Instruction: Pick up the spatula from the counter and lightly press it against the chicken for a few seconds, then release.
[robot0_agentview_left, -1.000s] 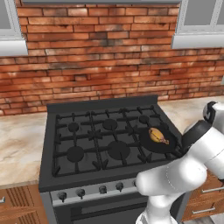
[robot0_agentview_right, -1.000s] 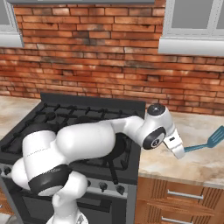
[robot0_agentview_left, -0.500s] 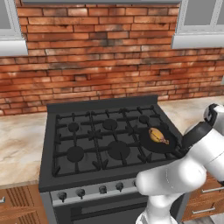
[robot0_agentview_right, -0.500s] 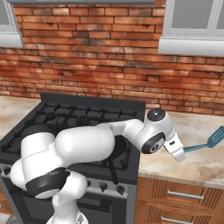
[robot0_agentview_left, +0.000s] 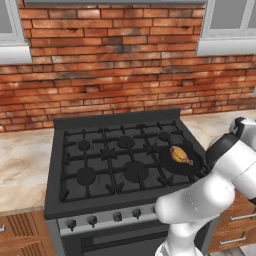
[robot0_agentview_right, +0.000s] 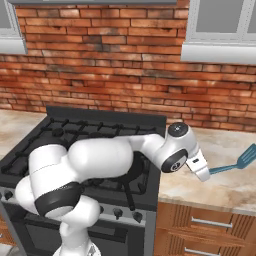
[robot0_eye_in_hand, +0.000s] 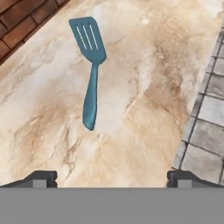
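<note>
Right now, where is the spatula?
The spatula lies flat on the marble counter to the right of the stove, at the right edge of the right base view, just past the gripper, its head toward the brick wall.

brick wall (robot0_agentview_left: 125, 65) | white window sills (robot0_agentview_left: 227, 47) | marble counter (robot0_agentview_left: 25, 160) | wooden drawers (robot0_agentview_right: 200, 225)

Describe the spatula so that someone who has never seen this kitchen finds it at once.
Face the black stove under the brick wall and look at the marble counter to its right. The spatula lies flat there, its head nearer the wall; its teal colour and slotted blade set it apart.
</note>
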